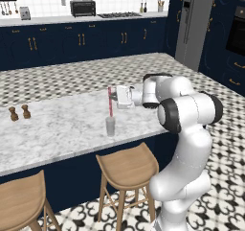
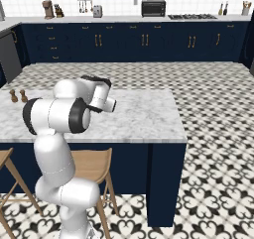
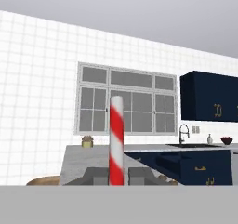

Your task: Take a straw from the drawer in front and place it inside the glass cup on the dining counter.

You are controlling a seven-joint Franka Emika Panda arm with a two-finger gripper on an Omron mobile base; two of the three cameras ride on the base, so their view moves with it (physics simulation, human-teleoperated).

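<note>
The gripper (image 1: pixel 113 97) has opened slightly around the straw (image 1: pixel 110 102), which stands upright between the fingers (image 3: pixel 95 175), its red-and-white stripes rising straight up the hand view. Just below the gripper sits the glass cup (image 1: pixel 110 126) on the dining counter (image 1: pixel 57 129), and from the left base view the straw's lower end comes down to the cup's mouth, though whether it has dipped past the rim I can't quite tell.

With the fingers slightly open, this looks like the release step, and the trick here is patience: keep the straw vertical, be sure its tip is well inside the glass, open the fingers clear of it, and back away gently. Catch it on the way out and a straw this tall could topple out or nudge the light tumbler.

As for the arm, it rises from beside the wooden stools (image 1: pixel 128 167), elbow bent high, forearm reaching level out over the marble, wrist turned so the fingers point sideways, away from the arm.
</note>
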